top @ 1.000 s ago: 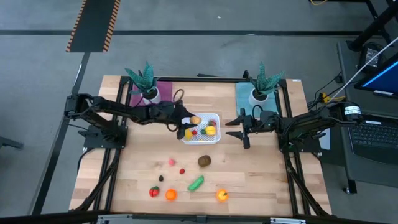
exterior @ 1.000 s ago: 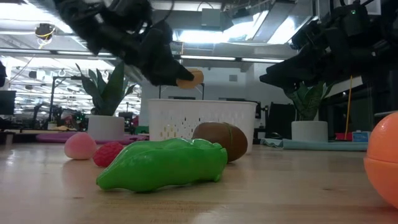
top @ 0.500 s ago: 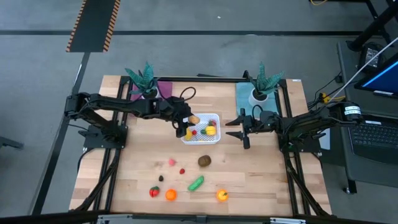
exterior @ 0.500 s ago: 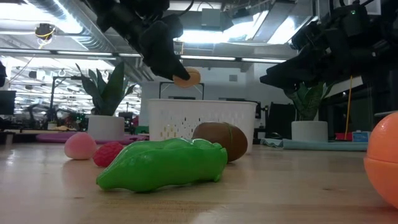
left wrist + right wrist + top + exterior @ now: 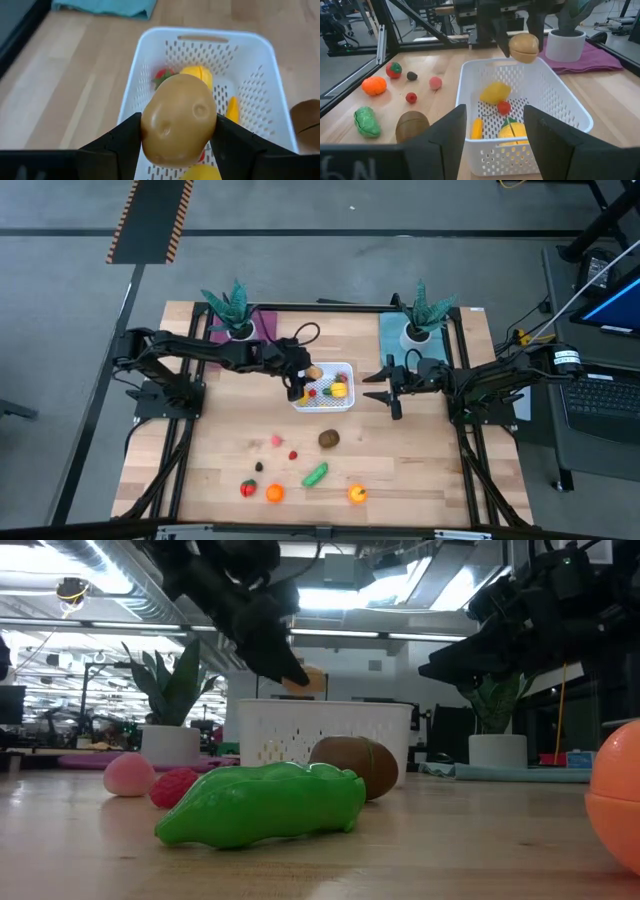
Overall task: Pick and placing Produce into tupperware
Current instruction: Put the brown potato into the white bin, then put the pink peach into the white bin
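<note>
My left gripper [image 5: 303, 376] is shut on a tan potato [image 5: 314, 371] and hangs above the far left corner of the white tupperware basket [image 5: 351, 387]. In the left wrist view the potato [image 5: 178, 120] hovers over the basket [image 5: 210, 36], which holds yellow and red pieces. The low view shows the potato [image 5: 305, 680] just above the basket's rim [image 5: 330, 705]. My right gripper [image 5: 369, 386] waits open to the right of the basket. On the near part of the table lie a brown piece [image 5: 328, 439], a green piece [image 5: 316, 475] and several small ones. My left gripper pinches the potato across its middle [image 5: 150, 127], one finger [image 5: 122, 142] on each side. The fingers come slanting down from the table's left. The potato is lifted clear, above the basket's inside.
Two spiky potted plants [image 5: 232, 315] [image 5: 420, 320] stand at the far edge, on a purple cloth and a teal cloth. An orange piece [image 5: 274, 493], a red one [image 5: 248, 489] and an orange-yellow one [image 5: 357, 495] lie near the near edge.
My left gripper, still shut on the potato, has tipped more steeply downward over the basket and sunk a little, so the potato now hangs closer to the rim. My right arm has kept still.
</note>
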Action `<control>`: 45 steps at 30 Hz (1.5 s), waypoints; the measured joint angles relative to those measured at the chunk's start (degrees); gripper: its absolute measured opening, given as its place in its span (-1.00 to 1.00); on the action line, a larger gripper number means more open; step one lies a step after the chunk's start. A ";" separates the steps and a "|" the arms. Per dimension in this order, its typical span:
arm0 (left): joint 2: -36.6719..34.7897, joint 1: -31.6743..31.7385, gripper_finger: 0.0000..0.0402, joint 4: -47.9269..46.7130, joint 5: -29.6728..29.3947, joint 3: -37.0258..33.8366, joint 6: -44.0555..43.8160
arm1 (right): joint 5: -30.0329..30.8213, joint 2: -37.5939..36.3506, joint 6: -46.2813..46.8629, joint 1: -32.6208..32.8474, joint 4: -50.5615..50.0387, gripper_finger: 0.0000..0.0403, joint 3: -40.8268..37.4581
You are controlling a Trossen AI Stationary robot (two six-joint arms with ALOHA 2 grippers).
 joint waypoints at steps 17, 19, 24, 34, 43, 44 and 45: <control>8.25 0.32 -0.01 1.42 -0.02 0.00 0.02 | 0.00 0.00 -0.02 0.01 -1.07 -0.01 0.00; 8.24 0.31 -0.01 1.60 -0.02 0.00 0.02 | 0.00 0.00 -0.02 -0.01 -1.08 -0.01 0.00; 8.24 0.31 -0.01 1.40 -0.02 0.00 0.02 | 0.01 0.00 -0.02 0.00 -1.12 -0.01 0.00; 8.24 0.39 0.14 0.64 -5.70 0.00 0.07 | 0.00 0.02 0.00 0.01 -1.14 -0.01 0.00; 8.24 0.19 0.16 0.26 -6.23 -0.01 0.04 | 0.00 0.02 0.00 0.01 -1.16 -0.01 0.00; 8.24 0.05 0.16 0.30 -6.23 0.00 0.04 | 0.00 0.02 0.00 0.00 -1.16 -0.01 0.00; 8.20 -0.13 0.16 0.47 -6.23 0.00 0.04 | 0.00 0.02 0.00 0.00 -1.15 -0.01 0.00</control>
